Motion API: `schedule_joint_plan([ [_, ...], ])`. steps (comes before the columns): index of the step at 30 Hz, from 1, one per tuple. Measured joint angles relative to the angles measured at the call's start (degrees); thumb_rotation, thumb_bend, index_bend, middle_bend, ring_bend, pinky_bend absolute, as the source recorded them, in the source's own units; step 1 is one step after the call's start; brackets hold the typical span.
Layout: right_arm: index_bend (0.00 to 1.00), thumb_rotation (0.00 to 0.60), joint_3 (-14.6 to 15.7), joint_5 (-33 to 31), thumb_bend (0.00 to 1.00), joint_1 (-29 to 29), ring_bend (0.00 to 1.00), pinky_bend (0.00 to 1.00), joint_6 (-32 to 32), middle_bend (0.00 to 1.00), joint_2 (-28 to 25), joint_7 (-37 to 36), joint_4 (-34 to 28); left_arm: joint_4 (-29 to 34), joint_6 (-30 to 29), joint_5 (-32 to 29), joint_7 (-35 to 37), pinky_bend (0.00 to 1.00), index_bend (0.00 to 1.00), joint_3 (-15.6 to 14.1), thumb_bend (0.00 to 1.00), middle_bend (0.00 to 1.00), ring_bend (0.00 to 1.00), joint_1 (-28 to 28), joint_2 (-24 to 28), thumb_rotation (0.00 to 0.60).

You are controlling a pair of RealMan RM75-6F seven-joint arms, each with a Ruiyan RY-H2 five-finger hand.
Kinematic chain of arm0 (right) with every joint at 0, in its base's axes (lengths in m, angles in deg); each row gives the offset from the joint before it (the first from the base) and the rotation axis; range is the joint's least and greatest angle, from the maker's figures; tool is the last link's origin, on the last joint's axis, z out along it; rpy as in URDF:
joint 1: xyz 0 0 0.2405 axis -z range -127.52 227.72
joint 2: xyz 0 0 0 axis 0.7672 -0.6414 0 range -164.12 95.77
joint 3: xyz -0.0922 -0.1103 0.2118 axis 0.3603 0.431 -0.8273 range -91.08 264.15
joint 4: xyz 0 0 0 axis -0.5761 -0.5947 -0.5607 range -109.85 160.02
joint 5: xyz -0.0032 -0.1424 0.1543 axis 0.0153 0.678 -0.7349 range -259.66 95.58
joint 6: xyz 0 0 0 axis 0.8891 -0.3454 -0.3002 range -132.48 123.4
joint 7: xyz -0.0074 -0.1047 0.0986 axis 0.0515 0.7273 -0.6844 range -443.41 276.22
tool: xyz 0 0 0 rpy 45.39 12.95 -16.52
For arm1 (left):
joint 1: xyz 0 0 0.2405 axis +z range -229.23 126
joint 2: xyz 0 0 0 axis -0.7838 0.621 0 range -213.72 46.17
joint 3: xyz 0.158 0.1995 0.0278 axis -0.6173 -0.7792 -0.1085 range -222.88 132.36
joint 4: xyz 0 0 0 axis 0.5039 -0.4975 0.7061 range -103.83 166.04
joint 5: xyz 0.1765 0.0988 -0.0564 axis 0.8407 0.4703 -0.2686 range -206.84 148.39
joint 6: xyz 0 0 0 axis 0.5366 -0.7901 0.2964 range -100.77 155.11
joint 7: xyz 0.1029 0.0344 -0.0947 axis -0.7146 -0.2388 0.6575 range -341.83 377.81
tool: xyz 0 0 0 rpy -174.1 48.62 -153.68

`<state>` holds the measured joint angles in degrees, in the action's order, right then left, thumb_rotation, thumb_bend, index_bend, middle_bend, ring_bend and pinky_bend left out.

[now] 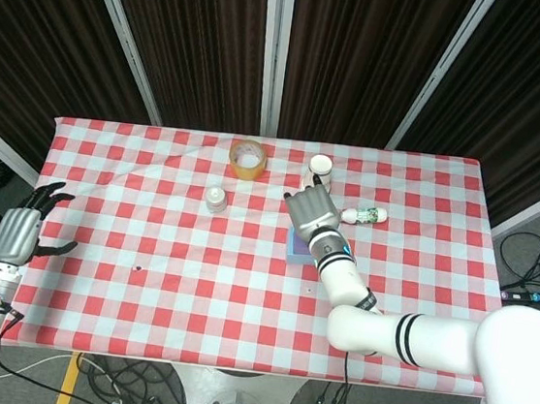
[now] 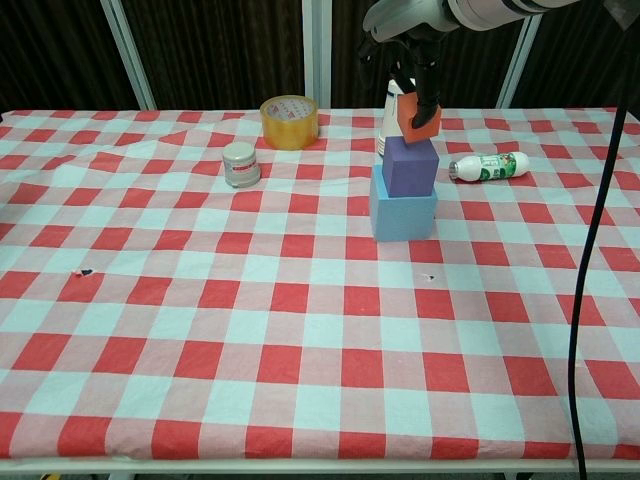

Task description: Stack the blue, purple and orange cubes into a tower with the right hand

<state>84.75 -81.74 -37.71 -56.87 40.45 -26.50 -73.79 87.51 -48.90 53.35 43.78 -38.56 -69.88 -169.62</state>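
Purple cube (image 2: 410, 166) already on blue (image 2: 403, 215); orange cube (image 2: 419, 118) pinched in right robot hand (image 2: 412, 72), just above purple. Left to do: lowering, squaring, releasing.

the right hand (image 2: 412, 72) is reaching down from above with fingers closed in a grip, while the left hand (image 1: 21, 229) is hovering with fingers spread.

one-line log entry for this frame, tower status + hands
phase: placing | right hand holds orange cube at purple cube | purple on blue cube | left hand idle, open
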Motion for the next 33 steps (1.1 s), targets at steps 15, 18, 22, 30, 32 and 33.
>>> schedule_joint_plan([
  [15, 0.21, 0.6, -1.8, -2.2, 0.16, 1.1, 0.27, 0.09, -3.1, 0.57, 0.4, -1.4, -1.7, -0.1, 0.1, 0.1, 0.2, 0.29, 0.31, -0.1, 0.11, 0.24, 0.16, 0.0, -0.1, 0.6],
  [18, 0.21, 0.6, -2.2, -3.5, 0.16, 0.9, 0.27, 0.1, -2.9, 0.57, 0.5, -1.1, -1.5, 0.0, 0.0, 0.1, 0.3, 0.29, 0.31, 0.0, 0.11, 0.24, 0.16, 0.0, 0.0, 0.6],
  [22, 0.21, 0.6, -2.6, -5.3, 0.16, 0.7, 0.27, 0.1, -2.3, 0.57, 0.9, -0.5, -0.6, 0.0, 0.1, 0.1, 0.3, 0.29, 0.31, -0.1, 0.11, 0.24, 0.16, 0.0, 0.0, 0.6],
  [30, 0.21, 0.6, -3.4, -8.2, 0.16, 0.2, 0.27, 0.1, -1.1, 0.57, 1.6, 0.5, 1.4, -0.3, 0.4, -0.1, 0.4, 0.29, 0.31, -0.1, 0.11, 0.24, 0.16, 0.0, -0.1, 0.6],
  [32, 0.21, 0.6, -3.4, -8.5, 0.16, 0.2, 0.27, 0.09, -0.9, 0.57, 1.7, 0.7, 1.7, -0.4, 0.4, -0.1, 0.4, 0.29, 0.31, -0.1, 0.11, 0.24, 0.16, 0.0, -0.1, 0.6],
  [33, 0.21, 0.6, -3.5, -8.6, 0.16, 0.2, 0.27, 0.09, -0.9, 0.57, 1.8, 0.8, 1.8, -0.4, 0.4, -0.2, 0.4, 0.29, 0.31, -0.1, 0.11, 0.24, 0.16, -0.1, -0.2, 0.6],
])
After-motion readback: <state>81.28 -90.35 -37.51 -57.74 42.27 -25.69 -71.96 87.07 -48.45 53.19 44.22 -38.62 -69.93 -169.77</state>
